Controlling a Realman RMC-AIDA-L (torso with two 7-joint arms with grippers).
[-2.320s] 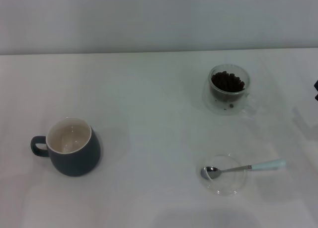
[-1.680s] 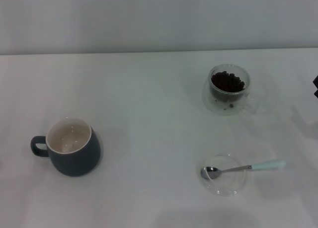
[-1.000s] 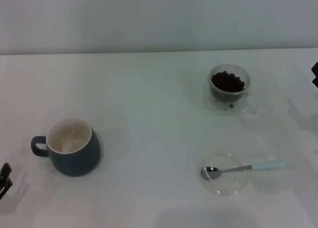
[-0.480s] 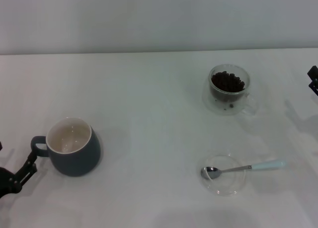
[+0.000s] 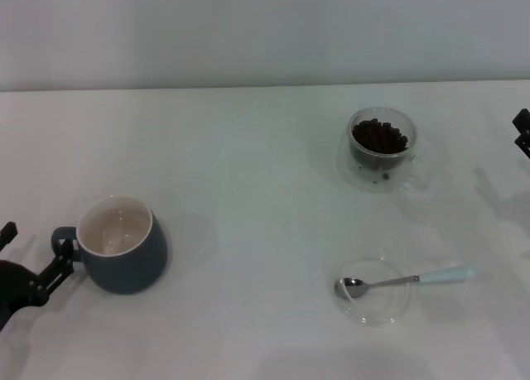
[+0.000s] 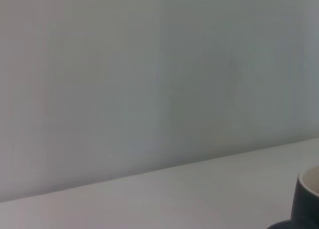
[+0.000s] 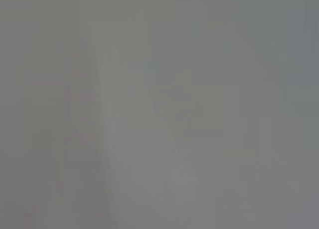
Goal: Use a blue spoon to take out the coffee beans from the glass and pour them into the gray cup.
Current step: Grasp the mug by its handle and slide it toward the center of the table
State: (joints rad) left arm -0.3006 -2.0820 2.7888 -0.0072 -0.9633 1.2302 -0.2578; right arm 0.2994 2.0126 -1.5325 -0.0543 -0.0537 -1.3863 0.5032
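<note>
The gray cup stands at the front left, white inside and empty, its handle toward the left edge; part of it shows in the left wrist view. My left gripper is open at the left edge, right beside that handle. The glass stands at the back right with coffee beans in it. The blue spoon lies with its bowl in a shallow clear dish and its handle pointing right. My right gripper shows only at the right edge, beyond the glass.
The white table ends at a pale wall behind. A few beans lie at the bottom between the glass's walls. The right wrist view shows only a blank grey surface.
My left gripper has come in from the lower left edge and moved up to the gray cup's handle. My right gripper has edged slightly into view. Cup, glass and spoon have not moved.
</note>
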